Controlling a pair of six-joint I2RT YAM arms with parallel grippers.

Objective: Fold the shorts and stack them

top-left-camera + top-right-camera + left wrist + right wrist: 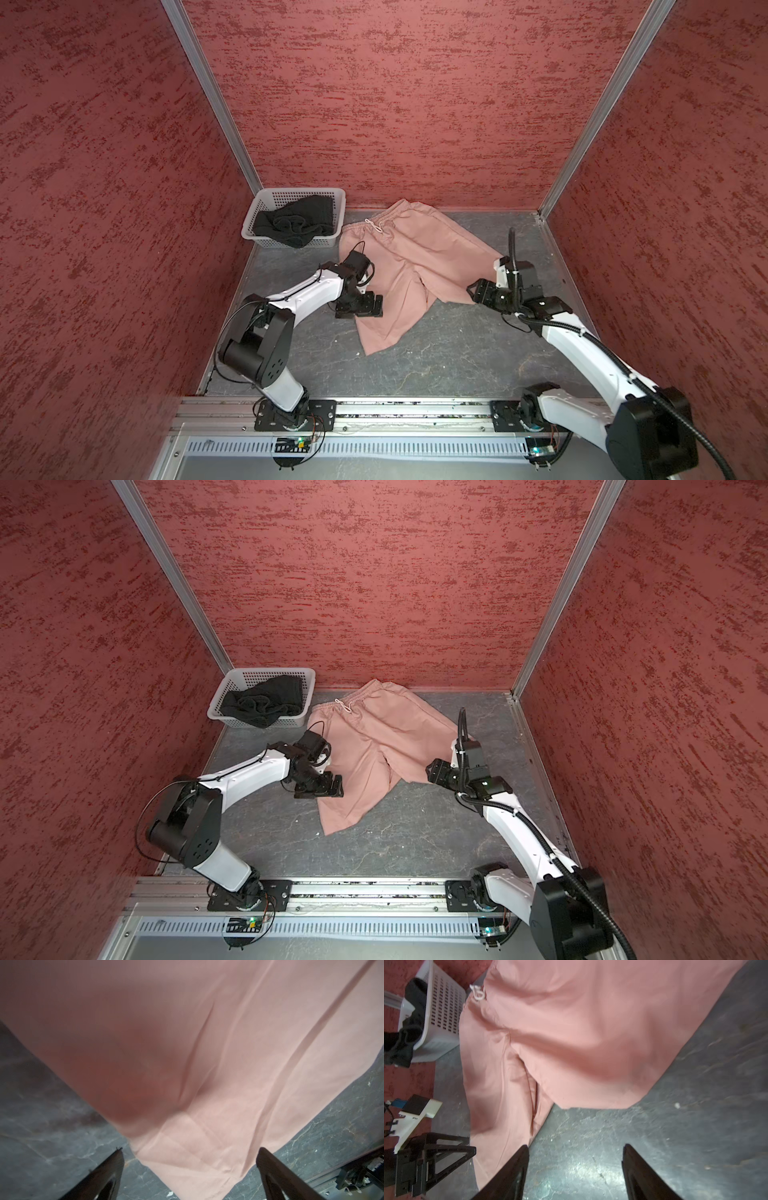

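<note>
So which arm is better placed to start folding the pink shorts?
Probably left: the left gripper is open over a leg of the pink shorts, cloth between its jaws. The right gripper, also open, hangs over bare table.

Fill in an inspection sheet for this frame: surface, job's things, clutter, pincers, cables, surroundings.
Surface: grey marbled tabletop, scuffed.
Job's things: pink shorts spread out, unfolded, waistband toward the back wall; black shorts crumpled in the white basket, one part draped over its front rim.
Clutter: small pale specks near the pink hem; nothing else seen.
Pincers: left pincer open, over the near pink leg, gripping nothing; right pincer open, over bare table beside the other leg.
Cables: black conduit along the right arm; thin wire at the left wrist; no snag seen.
Surroundings: red textured walls; aluminium rail in front.
</note>
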